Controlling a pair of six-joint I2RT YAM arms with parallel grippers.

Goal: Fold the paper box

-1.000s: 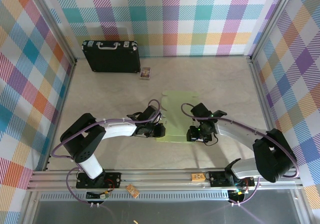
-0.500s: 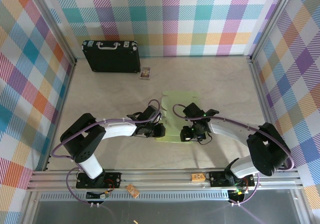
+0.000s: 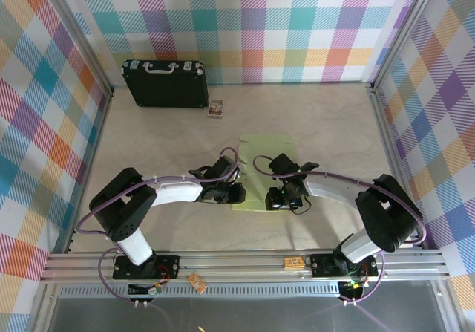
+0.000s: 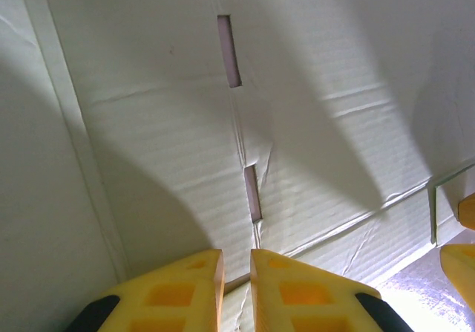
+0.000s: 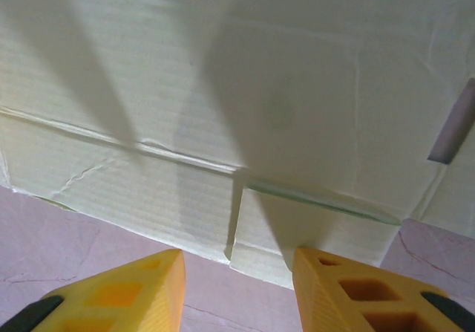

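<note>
Both arms low over the paper box (image 3: 261, 156): left tool (image 4: 236, 258) tight on its edge, right tool (image 5: 237, 256) half-open above.

Right gripper (image 3: 276, 198): shifted left from beside the paper box (image 3: 261, 150); now over its near-right edge.
Right arm (image 3: 338, 191): elbow drawn inward, toward the table centre.
Right forearm: swung left with the gripper.

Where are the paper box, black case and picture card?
paper box (image 3: 261, 148), top external view, bare far part of the card.
black case (image 3: 165, 88), top external view, its broad face.
picture card (image 3: 216, 108), top external view, its centre.
</note>
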